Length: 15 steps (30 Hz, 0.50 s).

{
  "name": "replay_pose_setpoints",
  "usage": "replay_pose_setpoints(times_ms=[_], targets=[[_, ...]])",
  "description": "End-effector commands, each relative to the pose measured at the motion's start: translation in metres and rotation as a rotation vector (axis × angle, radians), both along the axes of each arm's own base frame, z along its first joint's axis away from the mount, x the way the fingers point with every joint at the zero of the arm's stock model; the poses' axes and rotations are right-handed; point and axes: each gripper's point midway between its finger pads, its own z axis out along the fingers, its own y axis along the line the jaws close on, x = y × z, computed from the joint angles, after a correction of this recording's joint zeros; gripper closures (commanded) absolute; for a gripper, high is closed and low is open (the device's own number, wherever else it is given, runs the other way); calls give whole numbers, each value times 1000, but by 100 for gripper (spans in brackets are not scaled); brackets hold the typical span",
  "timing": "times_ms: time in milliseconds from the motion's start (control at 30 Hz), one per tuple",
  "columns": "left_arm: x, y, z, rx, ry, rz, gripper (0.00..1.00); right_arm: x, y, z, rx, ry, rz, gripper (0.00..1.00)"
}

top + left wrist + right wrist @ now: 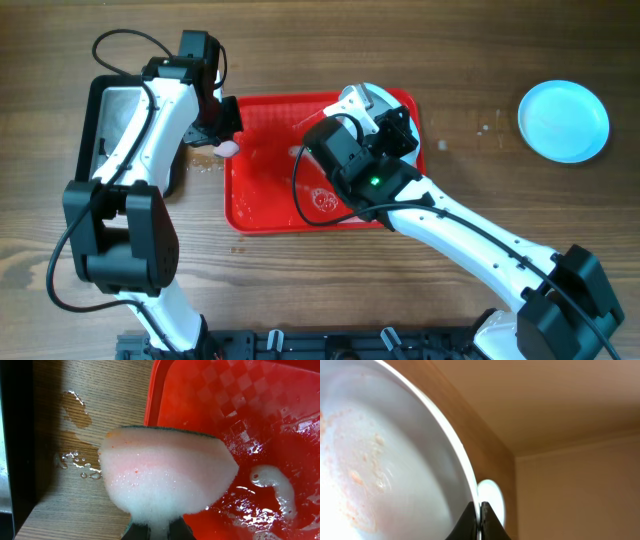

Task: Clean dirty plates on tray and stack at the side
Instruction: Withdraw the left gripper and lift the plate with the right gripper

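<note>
Between the left fingers [177, 534], pressed fully together, a soft pink-white sponge with a green scouring back [167, 480]: squeezed narrow at the grip, bulging wide beyond it, coated in suds. Position: right at the left rim of the large red rectangular plastic tray [265, 200], partly over wet red plastic, partly over the brown wooden table [300, 290]. Touching the rim or just above it: cannot tell. On the tray's checkered floor, a film of water, small bubbles and a curled streak of white foam [280, 492]. On the wood beside the rim, a scatter of spilled water drops [75, 460].

Between the right fingers [473, 521], likewise closed tight, the raised rim of a round pale turquoise plate [380, 460]. Lifted off the tray floor and tilted steeply, up at the tray's far right corner. Across its face, in the right wrist view, faint orange-brown smears and specks.

Far to the right, flat on the table and well apart from the tray and both arms, a second such plate [563, 120], its face an even pale blue from overhead.

Tray itself near the middle of the table, one long side toward the arms' bases. Left of it and just beside it, a smaller black-rimmed rectangular metal tin [88, 120], partly hidden beneath the left arm.
</note>
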Motion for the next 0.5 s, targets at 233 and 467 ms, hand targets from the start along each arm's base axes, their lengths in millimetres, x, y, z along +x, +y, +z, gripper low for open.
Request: replay_pose_setpoints(times_ms=[233,467], targets=[[5,0,11,-4,-34,18,96,3,5,-5,60,-49,-39,96],[6,1,11,-4,-38,19,96,1,-4,23,-97,-182,-116,96]])
